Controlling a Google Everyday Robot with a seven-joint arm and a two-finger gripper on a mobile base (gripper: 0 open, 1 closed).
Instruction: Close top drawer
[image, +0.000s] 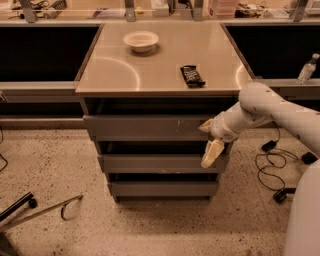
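The top drawer (145, 128) is the tallest grey front of three, with pale scuffs right of centre. It stands out a little from the cabinet, with a dark gap above it. My gripper (209, 140) is at the right end of that front, on the white arm that comes in from the right. It is open and empty. The upper finger (205, 125) points left against the drawer's right end. The lower finger (211, 153) hangs down in front of the middle drawer (155, 163).
A white bowl (141, 40) and a black snack bar (192, 75) lie on the cabinet top (115, 70). The bottom drawer (160, 188) is below. Cables (272, 170) trail on the floor at right, a water bottle (306, 68) stands on the right ledge, and a metal stand (45, 210) lies at lower left.
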